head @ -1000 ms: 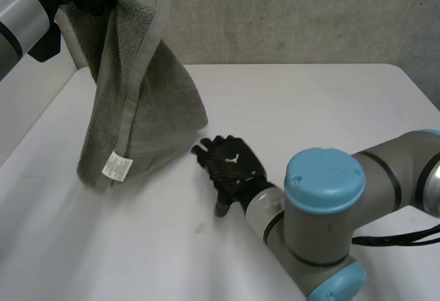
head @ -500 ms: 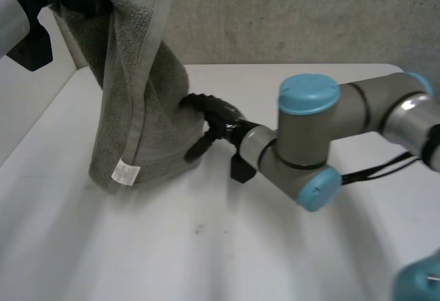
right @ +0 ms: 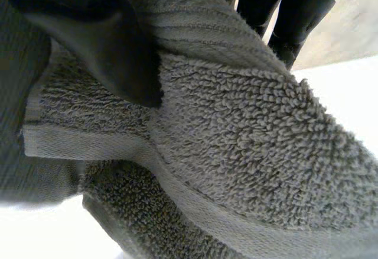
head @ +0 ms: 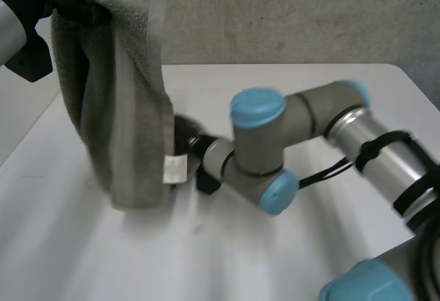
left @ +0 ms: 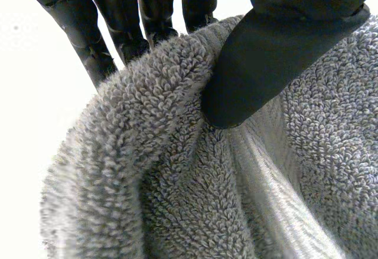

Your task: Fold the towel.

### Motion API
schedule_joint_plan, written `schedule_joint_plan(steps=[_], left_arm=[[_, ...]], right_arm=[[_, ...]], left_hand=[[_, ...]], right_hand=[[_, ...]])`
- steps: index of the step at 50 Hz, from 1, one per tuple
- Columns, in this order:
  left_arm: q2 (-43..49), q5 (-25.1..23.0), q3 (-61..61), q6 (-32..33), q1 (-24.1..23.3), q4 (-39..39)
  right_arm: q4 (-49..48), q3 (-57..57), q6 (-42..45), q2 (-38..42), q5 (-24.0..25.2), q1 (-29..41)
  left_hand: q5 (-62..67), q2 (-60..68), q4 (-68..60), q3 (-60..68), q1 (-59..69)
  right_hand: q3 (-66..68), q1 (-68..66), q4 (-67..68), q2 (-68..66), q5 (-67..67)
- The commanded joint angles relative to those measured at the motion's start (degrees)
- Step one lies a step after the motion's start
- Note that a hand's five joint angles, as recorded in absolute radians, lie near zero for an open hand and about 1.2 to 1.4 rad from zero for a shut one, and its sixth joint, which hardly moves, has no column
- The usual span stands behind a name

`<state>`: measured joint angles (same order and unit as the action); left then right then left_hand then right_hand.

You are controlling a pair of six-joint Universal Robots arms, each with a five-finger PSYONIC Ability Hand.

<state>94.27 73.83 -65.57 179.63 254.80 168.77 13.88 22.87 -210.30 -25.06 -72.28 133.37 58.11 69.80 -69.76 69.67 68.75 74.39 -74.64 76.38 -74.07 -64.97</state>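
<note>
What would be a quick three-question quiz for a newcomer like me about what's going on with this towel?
1. Which hand holds the top of the towel up in the air?
2. True or false: the towel lies spread out flat.
3. The right hand is: A, open and touching nothing; B, pinching the towel between thumb and fingers; C, curled shut with nothing in it.

Key
1. The left hand, with its thumb clamping the cloth against its fingers.
2. False: the towel hangs down from the left hand.
3. B, low down on the towel.
</note>
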Motion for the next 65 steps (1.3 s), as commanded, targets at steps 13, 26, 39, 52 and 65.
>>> schedule_joint_plan(steps=[13, 26, 39, 52, 65], left_arm=[[3.9, -11.8, -16.8, 0.3, 2.1, 12.3], [5.1, -21.8, -24.3, 0.9, 1.7, 17.8], [7.7, -30.1, -31.8, 8.5, 1.3, 19.8], [9.3, -30.0, -32.7, 20.1, 0.9, 14.0], [9.1, -29.9, -32.4, 20.4, -0.8, 13.9]], right_arm=[[7.5, 23.2, 40.4, -24.4, -13.6, -10.1], [5.3, 42.8, 63.4, -37.4, -13.9, -18.0], [12.1, 46.5, 68.6, -30.9, -13.2, -20.3], [0.8, 50.9, 61.5, -37.1, -12.3, -21.8], [-12.8, 72.6, 46.7, -50.5, -9.6, -20.4]], left_hand=[[11.9, 10.2, -10.2, 10.3, 11.2], [11.9, 10.2, -10.2, 10.3, 11.2], [11.9, 10.2, -10.2, 10.3, 11.2], [11.9, 10.2, -10.2, 10.3, 11.2], [11.9, 10.2, -10.2, 10.3, 11.2]], right_hand=[[5.6, -5.4, 3.6, -5.9, -5.0], [5.6, -5.4, 3.6, -5.9, -5.0], [-23.1, 23.3, -25.1, 22.8, 23.7], [-64.4, 64.6, -66.4, 64.1, 65.0], [-64.4, 64.6, -66.4, 64.1, 65.0]])
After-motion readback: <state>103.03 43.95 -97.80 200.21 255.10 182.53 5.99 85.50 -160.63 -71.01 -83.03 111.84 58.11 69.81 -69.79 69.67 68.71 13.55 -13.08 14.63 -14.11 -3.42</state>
